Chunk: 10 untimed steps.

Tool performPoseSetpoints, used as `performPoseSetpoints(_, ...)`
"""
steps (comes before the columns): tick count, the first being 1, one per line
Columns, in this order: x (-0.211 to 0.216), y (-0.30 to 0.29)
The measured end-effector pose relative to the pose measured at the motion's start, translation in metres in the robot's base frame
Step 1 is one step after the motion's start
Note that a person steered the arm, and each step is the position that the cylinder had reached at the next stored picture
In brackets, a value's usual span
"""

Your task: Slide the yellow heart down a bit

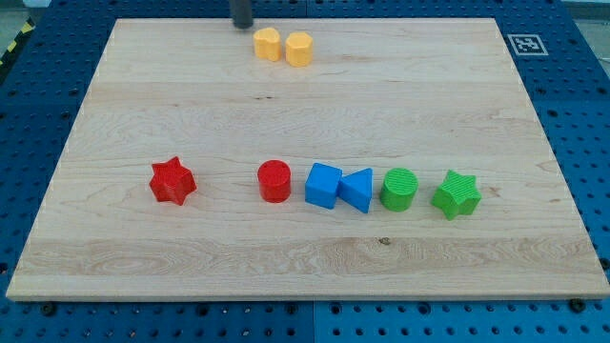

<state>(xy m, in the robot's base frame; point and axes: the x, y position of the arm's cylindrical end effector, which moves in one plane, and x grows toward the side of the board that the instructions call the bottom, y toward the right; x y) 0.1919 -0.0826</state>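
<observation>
Two yellow blocks lie side by side near the board's top edge, almost touching. The left one (268, 44) looks like the yellow heart. The right one (299, 48) looks like a hexagon. Their shapes are hard to make out at this size. My tip (242, 26) is at the top edge of the board, just up and to the left of the left yellow block, with a small gap between them. Most of the rod is cut off by the view's top.
A row of blocks crosses the lower middle of the wooden board (114, 105): red star (172, 181), red cylinder (274, 181), blue cube (323, 185), blue triangle (358, 189), green cylinder (399, 189), green star (457, 194). A fiducial tag (525, 44) sits at the top right corner.
</observation>
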Motion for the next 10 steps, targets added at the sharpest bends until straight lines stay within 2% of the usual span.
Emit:
performPoseSetpoints(1,0.002,0.042)
performPoseSetpoints(3,0.019,0.013)
performPoseSetpoints(10,0.087,0.024)
